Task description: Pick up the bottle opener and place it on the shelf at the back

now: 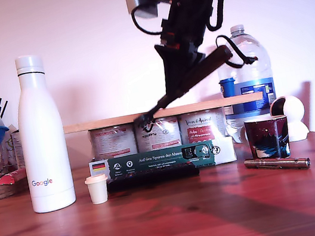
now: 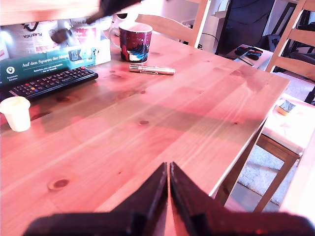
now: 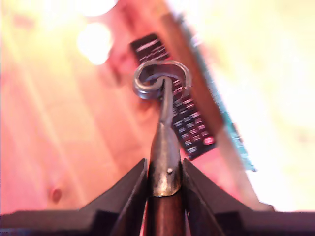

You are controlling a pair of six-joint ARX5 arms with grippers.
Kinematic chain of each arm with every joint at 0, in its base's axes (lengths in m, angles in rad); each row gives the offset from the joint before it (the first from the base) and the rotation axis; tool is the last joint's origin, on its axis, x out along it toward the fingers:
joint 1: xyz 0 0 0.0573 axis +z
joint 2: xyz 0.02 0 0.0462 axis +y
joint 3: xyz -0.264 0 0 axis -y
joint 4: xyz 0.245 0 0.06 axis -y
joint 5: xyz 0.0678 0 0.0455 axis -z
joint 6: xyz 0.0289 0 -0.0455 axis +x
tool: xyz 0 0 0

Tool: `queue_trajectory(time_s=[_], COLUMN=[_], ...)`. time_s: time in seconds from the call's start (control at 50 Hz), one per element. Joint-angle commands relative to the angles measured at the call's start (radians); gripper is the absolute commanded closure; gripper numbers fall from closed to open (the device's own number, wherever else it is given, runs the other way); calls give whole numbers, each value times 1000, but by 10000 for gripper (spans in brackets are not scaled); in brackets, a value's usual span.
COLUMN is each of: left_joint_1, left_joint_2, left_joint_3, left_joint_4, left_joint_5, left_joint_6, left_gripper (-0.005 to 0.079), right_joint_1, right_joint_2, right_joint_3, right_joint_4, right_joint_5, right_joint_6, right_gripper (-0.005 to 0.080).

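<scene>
The bottle opener (image 1: pixel 200 66) hangs tilted in the air, its silver-grey ring head (image 1: pixel 143 120) lowest, just at the front edge of the shelf (image 1: pixel 104 122). My second gripper (image 1: pixel 189 71) is shut on its brown handle. In the second wrist view the opener (image 3: pixel 165 142) runs out from between the fingers of that gripper (image 3: pixel 165 164), its ring over the remote. My first gripper (image 2: pixel 168 167) is shut on nothing above the bare table near its edge. From there the opener (image 2: pixel 110 7) shows as a dark bar by the shelf (image 2: pixel 39 10).
Three tin cans (image 1: pixel 159 133) carry the shelf. In front lie a green box (image 1: pixel 152 160) and a black remote (image 1: pixel 152 176). A white bottle (image 1: pixel 42 134) and small white cup (image 1: pixel 97 188) stand at the exterior view's left; a mug (image 1: pixel 268 137), silver pen (image 1: pixel 277 163) and water bottle (image 1: pixel 248 78) at its right.
</scene>
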Motion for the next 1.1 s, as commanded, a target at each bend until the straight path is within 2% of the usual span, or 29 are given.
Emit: queue_trajectory(time_s=[0.0,0.34,0.84,1.08], left_joint_1=[-3,-3,-3,-3], left_joint_2=[-9,-9,-10,-9], left_joint_3=[-13,-13,-13,-13], left_joint_4=[20,179,191,153], left_joint_5=[-15,-158,-147,-141], left_joint_6=[14,21,13,13], left_gripper=[766,766,766,766], right_joint_1=[-6,-21,-63,-64], right_joint_2=[-30,-30,-18,27], right_joint_3=[36,64,64,64], right_joint_4=[12,59,280,411], right_joint_5=[-17,-15,11,12], right_joint_6=[7,34,95,160], right_gripper=[765,765,765,765])
